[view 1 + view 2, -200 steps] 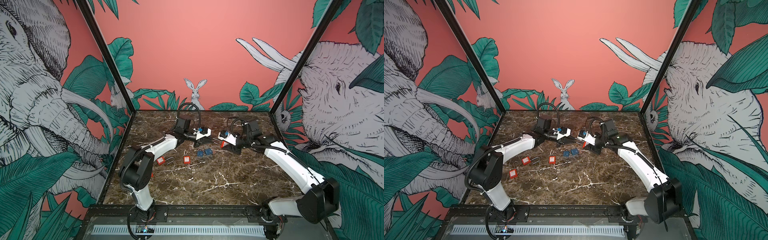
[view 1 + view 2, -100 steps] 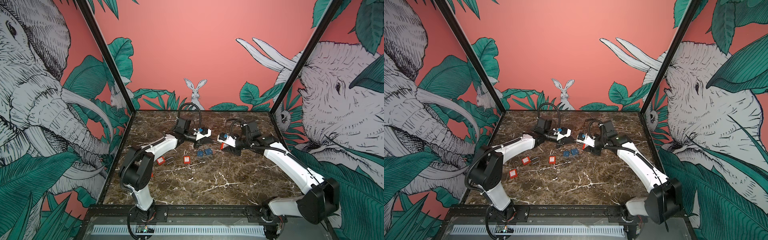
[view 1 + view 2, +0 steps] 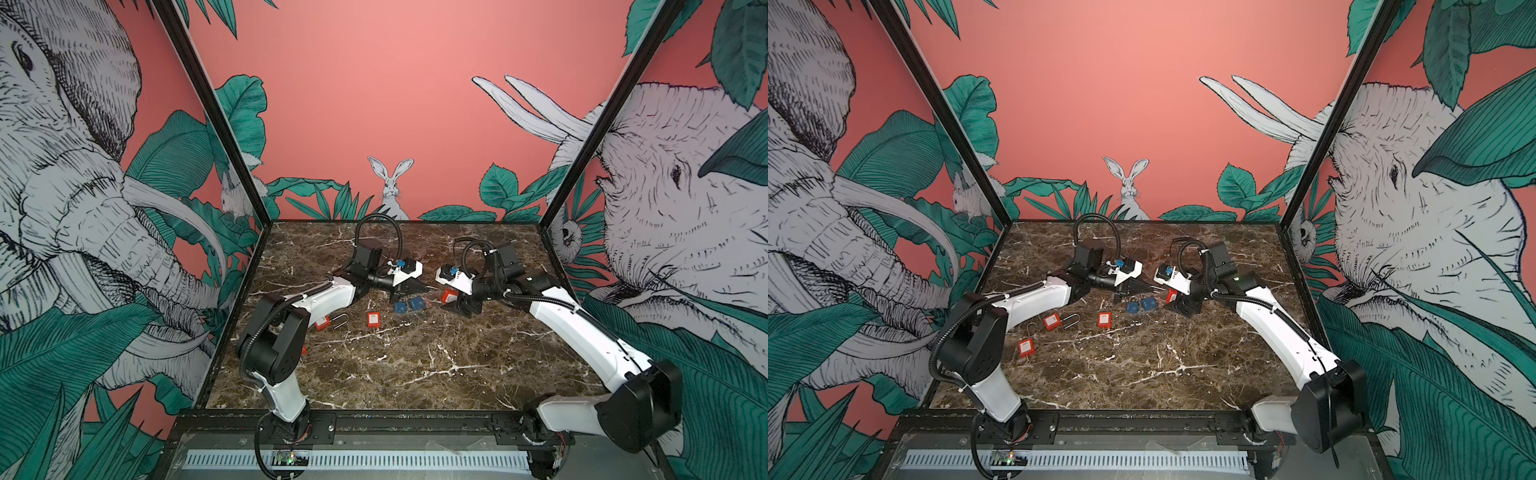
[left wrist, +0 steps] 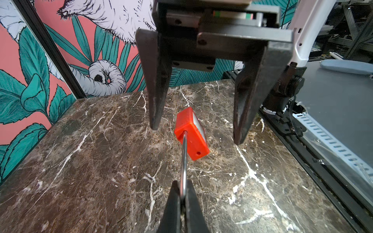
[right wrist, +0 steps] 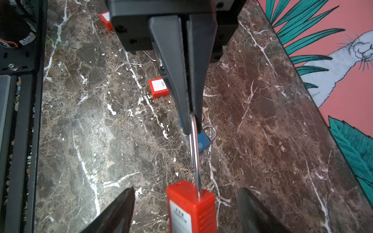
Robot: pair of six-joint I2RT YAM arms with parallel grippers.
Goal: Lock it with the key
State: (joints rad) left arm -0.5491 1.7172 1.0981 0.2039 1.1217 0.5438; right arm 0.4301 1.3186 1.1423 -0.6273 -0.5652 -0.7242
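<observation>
Brown marble with white veins makes up the surface, and both arms reach toward the middle of its far half.

From the left, the left gripper points toward the right one. Its jaws are pressed together on the steel shackle of a red padlock. The wrist views show the fingers pinching the top of the loop.

From the right, the right gripper faces it with its jaws wide apart. One fingertip sits on each side of the padlock body, with a gap on both sides, so nothing is gripped there.

That red padlock hangs in the air between the two grippers, clear of the surface, carried only by its shackle. Its white label faces sideways. One hole in the body's top face stands empty beside the shackle leg.

Nearer and to the left, three more red padlocks lie flat, well apart from each other.

Two blue padlocks lie side by side on the surface, just below the meeting grippers. Small metal bits beside them are too small to name.
</observation>
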